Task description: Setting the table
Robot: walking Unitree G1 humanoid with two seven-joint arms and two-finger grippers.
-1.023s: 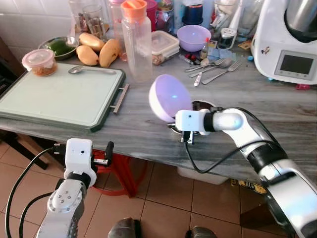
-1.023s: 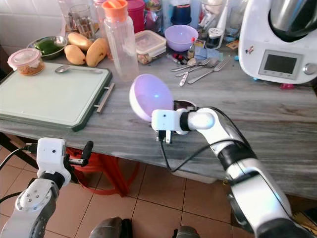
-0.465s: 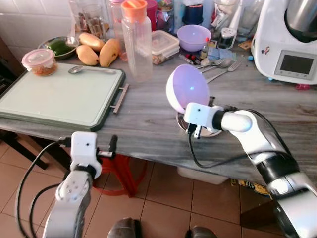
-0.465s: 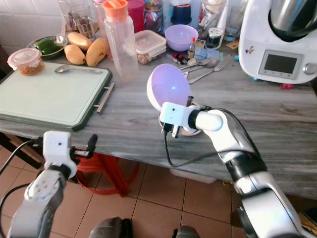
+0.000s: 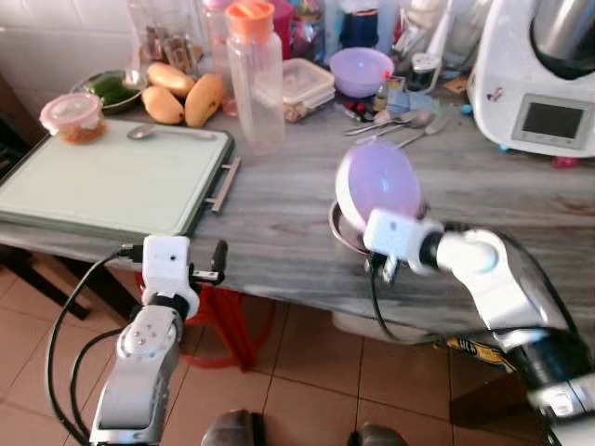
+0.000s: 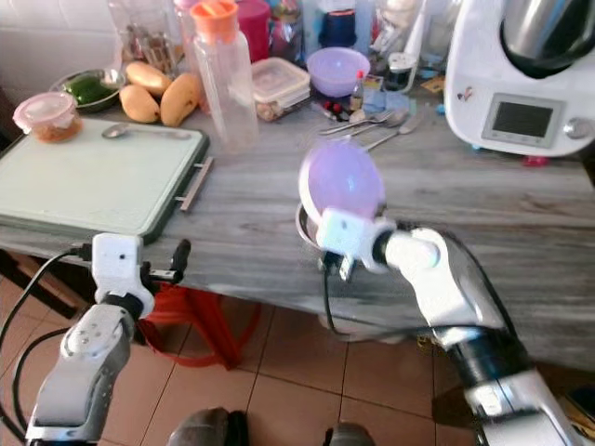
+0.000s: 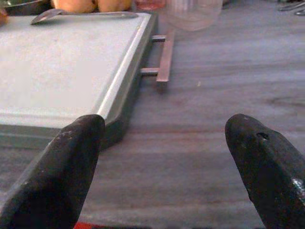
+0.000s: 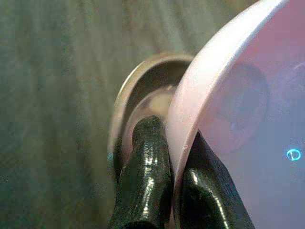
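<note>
The right gripper point(image 8: 169, 188) is pinching the rim of a pale lilac plastic bowl point(image 5: 376, 184), one black finger point(image 8: 145, 176) on the outside and the other inside, so the bowl is standing tilted on edge. It is hanging just above a shallow round steel dish point(image 8: 138, 90) that is sitting on the grey wood-grain table point(image 5: 279, 209) near the front edge; whether the bowl's lower edge is touching the dish is hard to tell in the slightly blurred head views.

The left gripper point(image 7: 167, 157) is waiting low at the table's front edge with its two black fingers spread wide apart and gripping nothing, facing the corner of a pale green rectangular cutting board with a metal handle point(image 5: 112, 177).

Further back, a second lilac bowl point(image 5: 361, 70) is resting among the clutter, with loose steel forks and spoons point(image 5: 400, 125) lying just in front of it.
</note>
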